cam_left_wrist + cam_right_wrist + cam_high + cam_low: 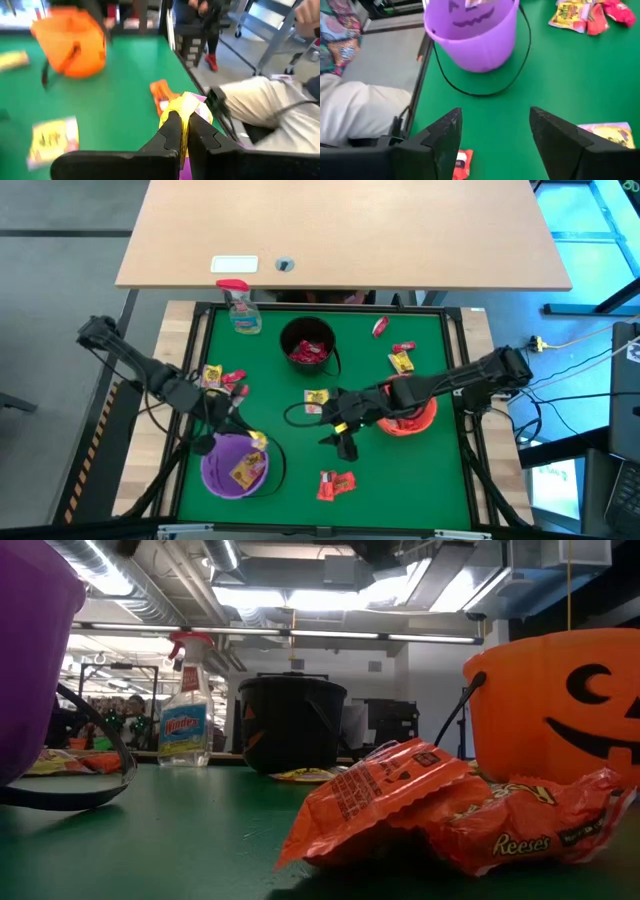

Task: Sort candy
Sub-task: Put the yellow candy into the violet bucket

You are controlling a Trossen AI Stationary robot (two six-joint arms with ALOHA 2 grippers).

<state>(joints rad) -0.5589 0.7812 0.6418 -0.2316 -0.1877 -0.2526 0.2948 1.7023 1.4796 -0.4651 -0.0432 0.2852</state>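
Covering the middle of the high view, the green table [420, 480] carries three buckets and scattered candy. Largest is the purple bucket [236, 464] at lower left, standing upright with at least one yellow packet [244, 471] lying inside; its thin black handle loops out onto the mat. The orange bucket [408, 412] sits at centre right, partly covered by the right arm, and its contents cannot be made out. The black bucket [308, 345] stands at upper centre with red packets [309, 353] piled inside. A spray bottle [240, 308] with a red top stands at upper left. The left gripper [255, 439] hangs at the purple bucket's upper right rim, its fingers [172, 131] pressed together on a yellow candy [183, 106], pinched at one end so the packet sticks out beyond the tips. The right gripper [345, 442] hovers over bare mat at centre, jaws spread and holding nothing. An orange-red pair of packets [336, 484] lies at lower centre, long axis running roughly left to right. A yellow packet on the mat [316, 398] rests at centre below the black bucket. Yellow and red pieces [223, 378] cluster at left. One yellow piece [401, 361] and two red pieces [391, 337] lie at upper right.
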